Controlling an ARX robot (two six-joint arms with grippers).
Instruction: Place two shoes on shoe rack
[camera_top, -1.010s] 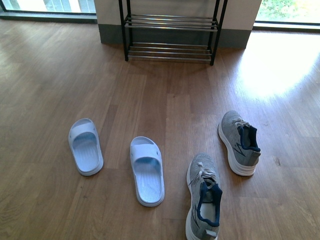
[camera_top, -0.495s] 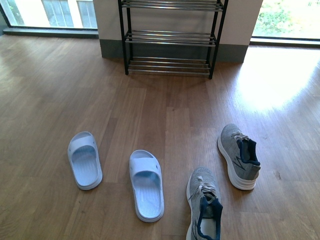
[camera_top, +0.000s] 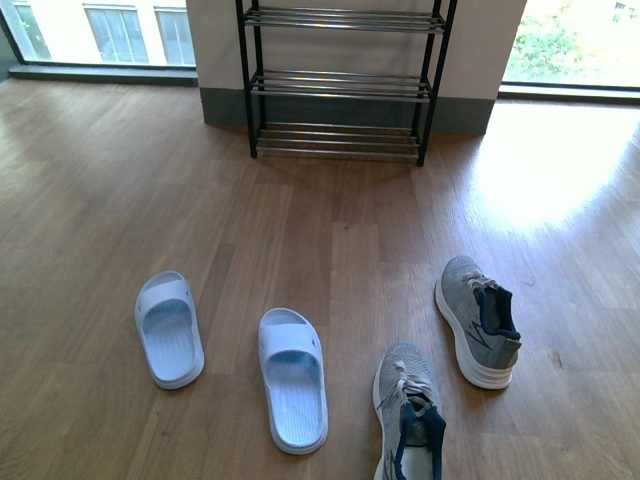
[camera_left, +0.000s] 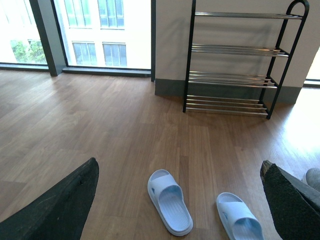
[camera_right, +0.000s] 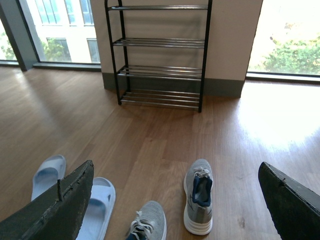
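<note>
**Everything Sank in the Front View; Nothing Gripped Yet**

Footwear and shelving sat lower in the front view than a second before. Their spacing was unchanged, so the camera had shifted, not the objects.

At the left wrist, the left claw (camera_left: 178, 165) was spread wide. Its dark fingers (camera_left: 60, 205) stood at the edges of that view, with the slides on the floor (camera_left: 125, 125) showing between them. The right claw (camera_right: 176, 166) was equally spread and empty. Both hung well above the wood, probably held high and open to survey before a reach.

Nearest the right claw lay the sneakers (camera_top: 478, 320), side by side with toes toward the shelving. The closer one was cut off by the frame edge. To their left lay the slides (camera_top: 292, 378), also toes forward, with a gap between them. All four rested flat on the floor.

None was on the rack (camera_top: 340, 85), which stood against the wall (camera_top: 470, 50) well beyond them, no shoe on any tier in view. The task seemed at its start, with the first grasp not yet made.
</note>
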